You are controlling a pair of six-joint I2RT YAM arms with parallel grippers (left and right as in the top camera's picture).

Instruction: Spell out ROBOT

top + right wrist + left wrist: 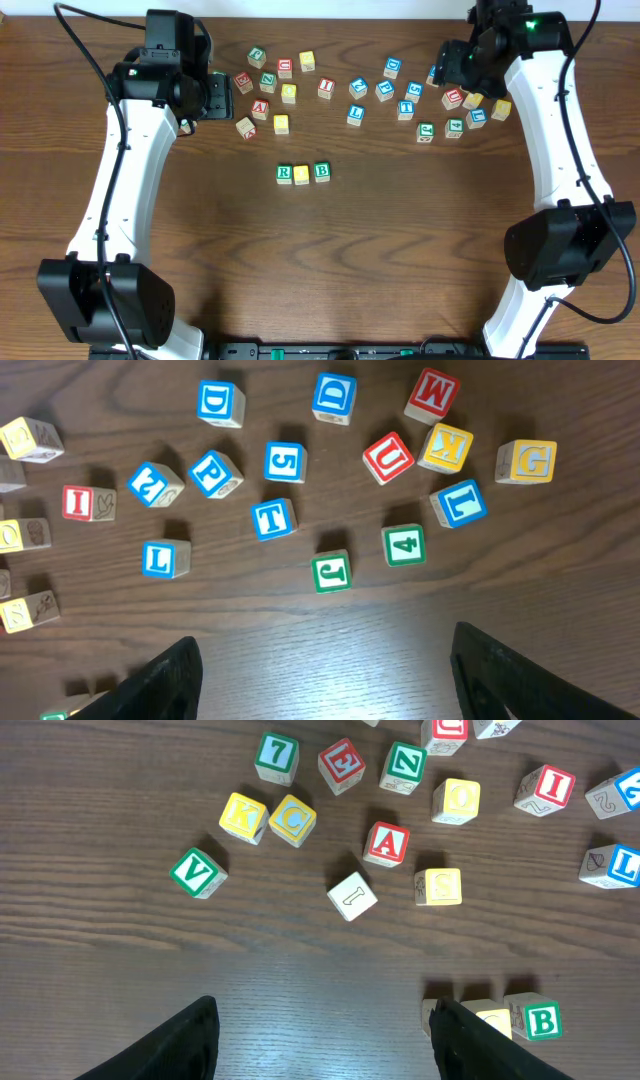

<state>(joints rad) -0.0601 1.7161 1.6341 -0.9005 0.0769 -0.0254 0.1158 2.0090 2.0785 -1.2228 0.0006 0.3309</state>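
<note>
Hovering left gripper [322, 1020] and right gripper [325, 650] wide open, empty, likely scouting next letters. Sitting centrally: R-yellow-B row [302, 173]. Lying at left's 1 o'clock: yellow O block [456, 800]; right's 11 o'clock: blue T block [273, 518].

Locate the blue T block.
In the right wrist view, the blue T block sits just below the blue 5 block and up-left of the green J block, on the robot's right side.

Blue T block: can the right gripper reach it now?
Probably yes: the T block lies ahead of the open right gripper, top uncovered, with gaps on all sides.
</note>
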